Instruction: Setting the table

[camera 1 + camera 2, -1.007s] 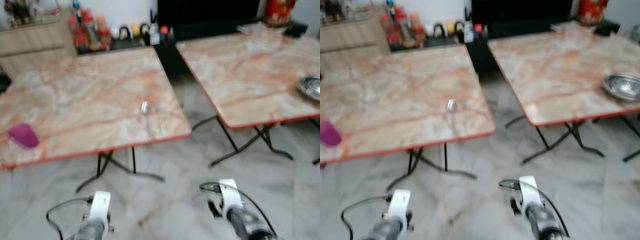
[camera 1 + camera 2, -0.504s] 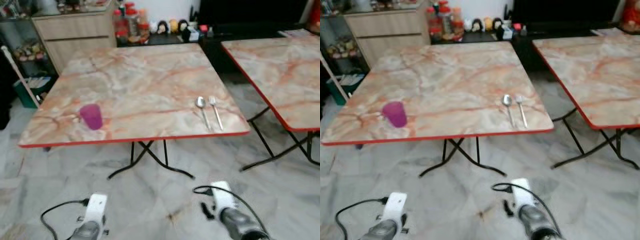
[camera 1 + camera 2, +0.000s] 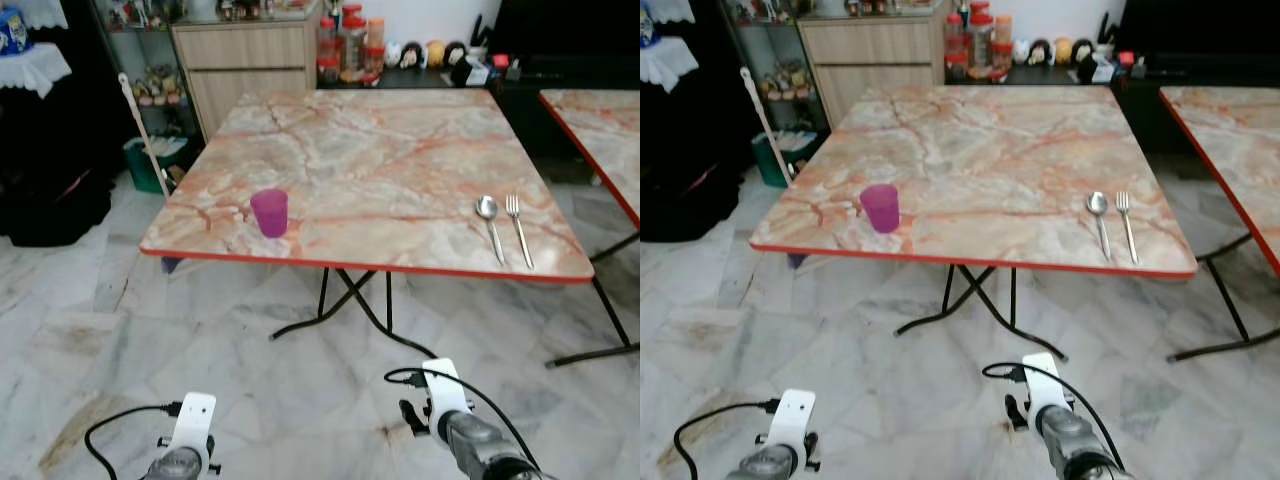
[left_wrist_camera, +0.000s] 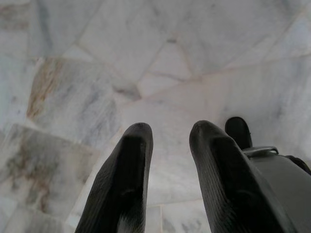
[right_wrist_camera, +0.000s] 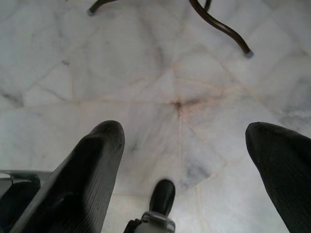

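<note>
Two silver arms are seen, each capped by a white wrist housing [image 3: 192, 420] and fed by a looped black cable [image 3: 115, 425] — the fingers [image 4: 121, 184] are black, ribbed, round-tipped.

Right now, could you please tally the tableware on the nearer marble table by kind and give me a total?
Cups: 1, the purple cup near the table's front left corner.
Spoons: 1, the spoon near the front right corner.
Forks: 1, the fork lying beside the spoon, apart from it.
Total: 3
</note>
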Available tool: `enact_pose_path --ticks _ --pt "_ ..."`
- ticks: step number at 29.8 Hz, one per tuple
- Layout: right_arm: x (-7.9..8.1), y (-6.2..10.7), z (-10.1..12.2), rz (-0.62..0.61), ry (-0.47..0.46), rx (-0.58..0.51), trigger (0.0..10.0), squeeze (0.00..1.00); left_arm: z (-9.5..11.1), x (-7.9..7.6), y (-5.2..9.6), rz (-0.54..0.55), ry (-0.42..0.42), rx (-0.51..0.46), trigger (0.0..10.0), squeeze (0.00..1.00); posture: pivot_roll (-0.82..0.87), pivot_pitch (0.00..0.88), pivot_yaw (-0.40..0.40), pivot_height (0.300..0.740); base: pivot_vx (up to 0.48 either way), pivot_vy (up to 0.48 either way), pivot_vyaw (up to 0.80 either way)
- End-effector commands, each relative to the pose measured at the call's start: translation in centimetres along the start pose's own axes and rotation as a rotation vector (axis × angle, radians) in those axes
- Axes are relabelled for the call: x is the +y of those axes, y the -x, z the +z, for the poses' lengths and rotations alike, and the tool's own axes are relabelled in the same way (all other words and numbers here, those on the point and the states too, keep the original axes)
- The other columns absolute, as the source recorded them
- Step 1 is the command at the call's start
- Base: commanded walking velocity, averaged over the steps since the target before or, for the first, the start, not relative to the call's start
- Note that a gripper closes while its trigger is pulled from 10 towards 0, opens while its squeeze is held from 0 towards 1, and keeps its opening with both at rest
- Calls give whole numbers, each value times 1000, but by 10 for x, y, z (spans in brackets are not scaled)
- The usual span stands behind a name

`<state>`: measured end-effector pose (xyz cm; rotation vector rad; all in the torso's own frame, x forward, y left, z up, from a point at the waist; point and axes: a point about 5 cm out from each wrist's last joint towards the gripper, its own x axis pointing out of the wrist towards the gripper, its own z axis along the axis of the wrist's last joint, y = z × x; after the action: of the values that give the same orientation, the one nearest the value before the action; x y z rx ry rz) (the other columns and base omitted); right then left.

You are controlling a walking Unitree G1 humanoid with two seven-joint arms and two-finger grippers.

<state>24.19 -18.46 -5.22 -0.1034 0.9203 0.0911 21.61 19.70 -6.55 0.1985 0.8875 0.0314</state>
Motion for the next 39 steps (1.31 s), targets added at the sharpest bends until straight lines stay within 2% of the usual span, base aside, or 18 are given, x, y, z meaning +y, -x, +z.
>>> enact_pose_path --ticks 1,12,39 --pt "0 0 3 -5 -14 -16 10000 0 3 2 0 3 -3 -11 10000 0 -69 15 41 740 0 0 0" --pt "-1 0 4 -12 -22 -24 10000 0 4 2 0 2 -8 -13 10000 0 -68 34 42 740 0 0 0" --pt "-2 0 5 -15 -16 -26 10000 0 4 2 -1 -4 -17 -14 10000 0 -66 35 40 740 245 0 0"
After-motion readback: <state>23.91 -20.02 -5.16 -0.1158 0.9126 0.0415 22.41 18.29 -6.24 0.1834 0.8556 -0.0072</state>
